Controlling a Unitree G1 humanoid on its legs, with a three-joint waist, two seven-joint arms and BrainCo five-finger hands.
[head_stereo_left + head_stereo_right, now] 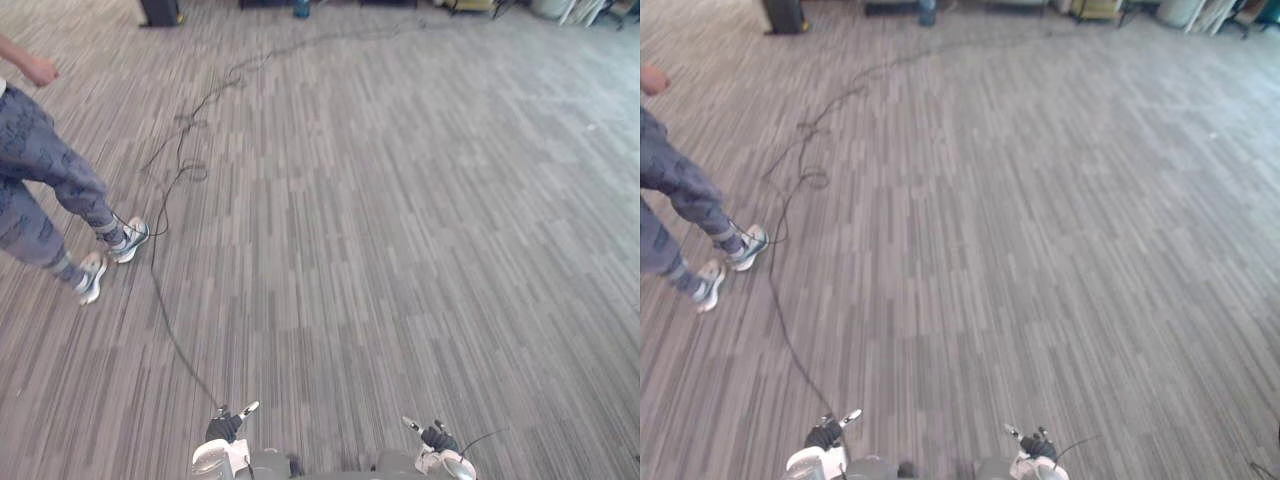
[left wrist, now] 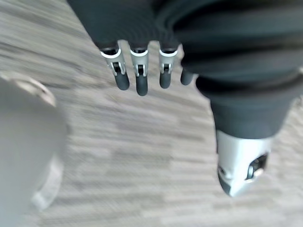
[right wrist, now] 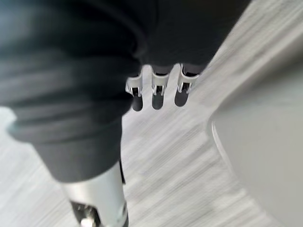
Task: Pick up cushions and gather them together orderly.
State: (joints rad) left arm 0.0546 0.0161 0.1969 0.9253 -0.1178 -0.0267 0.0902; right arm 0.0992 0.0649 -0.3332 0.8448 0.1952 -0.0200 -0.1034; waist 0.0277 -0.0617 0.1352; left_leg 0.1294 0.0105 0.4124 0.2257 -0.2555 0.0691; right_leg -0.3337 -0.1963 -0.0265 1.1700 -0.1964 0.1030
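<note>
Just striped grey carpet [image 1: 400, 220] under two empty hands.
Seen up close over the carpet: left hand [image 2: 141, 71] with fingers straight and hanging, set side by side with slim gaps, thumb held well apart, gripping nothing (right hand [image 3: 157, 92] much the same, fingers straight in a close row, thumb off to one side, nothing held). Seen from the head: both hands low at the near edge, well apart from each other. Off to the left, a person [image 1: 45, 170] in patterned grey trousers and pale sneakers [image 1: 128, 240], feet one ahead of the other on the carpet, one bare fist [image 1: 40, 70] raised near the edge. Far across the floor, a dark box [image 1: 160, 12]. Whereabouts of the cushions: cannot tell.
</note>
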